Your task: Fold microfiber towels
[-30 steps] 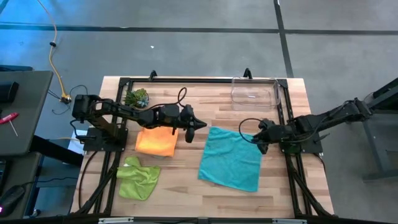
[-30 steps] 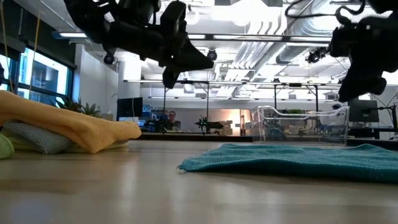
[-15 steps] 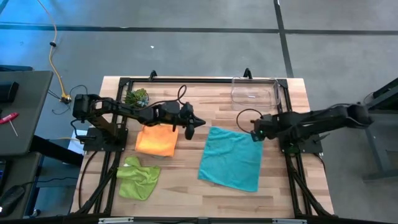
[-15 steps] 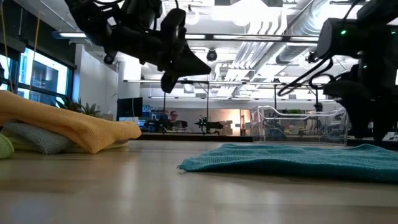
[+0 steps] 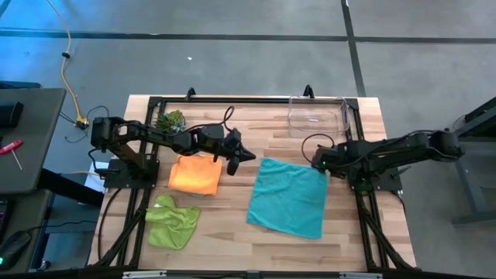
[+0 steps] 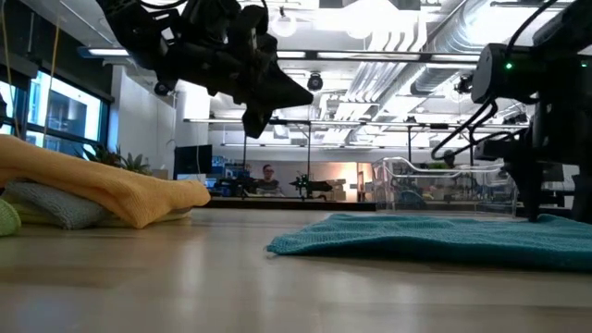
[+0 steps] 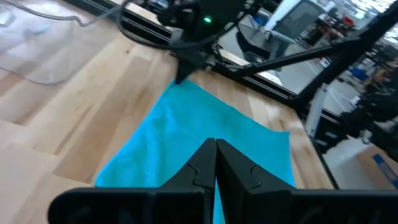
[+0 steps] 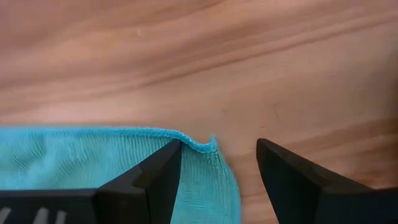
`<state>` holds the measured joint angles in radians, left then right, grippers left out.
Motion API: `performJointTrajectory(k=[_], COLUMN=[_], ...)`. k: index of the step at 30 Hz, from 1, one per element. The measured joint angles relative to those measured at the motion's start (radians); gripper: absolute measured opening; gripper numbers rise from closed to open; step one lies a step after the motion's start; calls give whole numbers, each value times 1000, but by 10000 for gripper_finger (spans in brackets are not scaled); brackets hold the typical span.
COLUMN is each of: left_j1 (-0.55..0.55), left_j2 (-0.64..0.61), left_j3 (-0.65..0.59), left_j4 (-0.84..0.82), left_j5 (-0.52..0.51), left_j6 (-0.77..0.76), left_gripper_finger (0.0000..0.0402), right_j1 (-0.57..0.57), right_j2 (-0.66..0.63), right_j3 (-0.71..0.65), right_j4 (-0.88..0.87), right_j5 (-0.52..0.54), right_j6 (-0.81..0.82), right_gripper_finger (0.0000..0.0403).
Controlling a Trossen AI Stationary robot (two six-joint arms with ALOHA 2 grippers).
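**Straddling the teal towel's far corner with parted fingers**

Looking past our right gripper (image 8: 217,163), we see its two dark fingers (image 8: 155,177) spread moderately apart and set down low over the wooden table (image 5: 232,132), one on each side of the teal towel's (image 5: 288,196) corner. That corner curls up slightly between them; nothing is clamped. In the high view the right gripper (image 5: 318,160) sits at the towel's corner nearest the clear plastic bin (image 5: 316,115), which stands just beyond it at the table's back edge.

The teal towel lies spread flat, a single layer, in the middle of the table. Our left gripper (image 5: 246,154) hangs in the air just off the towel's opposite upper corner, its fingers pressed together and holding nothing; the left wrist view shows the closed tips (image 7: 215,163) above the teal cloth.

Beside the teal towel, on the left arm's side, the orange towel (image 5: 195,175) lies folded, and the low view shows a grey towel (image 6: 46,205) under it. The lime green towel (image 5: 172,221) lies crumpled nearer the front edge, apart from the teal one. A small green spiky plant (image 5: 170,121) sits behind the orange towel.
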<state>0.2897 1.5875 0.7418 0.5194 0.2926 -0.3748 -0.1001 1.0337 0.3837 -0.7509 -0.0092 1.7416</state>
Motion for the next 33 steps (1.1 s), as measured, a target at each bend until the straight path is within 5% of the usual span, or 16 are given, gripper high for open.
performJointTrajectory(k=[5, 21, 29, 33], left_j1=[0, 0, 1, -3], left_j2=[0, 0, 0, 0], left_j3=[0, 0, 0, 0], left_j4=[1, 1, 1, 1], left_j5=[26, 19, 4, -89], left_j6=[-11, -16, -16, -6], left_gripper_finger=[0, 1, 0, 1], right_j1=[-4, -10, -10, -5], right_j2=[-2, 0, 0, 0], right_j3=[-9, -11, -13, -13], right_j4=[0, -17, -31, -30], right_j5=[53, 80, 87, 104], right_j6=[91, -88, -181, -214], right_gripper_finger=[203, 130, 61, 14])
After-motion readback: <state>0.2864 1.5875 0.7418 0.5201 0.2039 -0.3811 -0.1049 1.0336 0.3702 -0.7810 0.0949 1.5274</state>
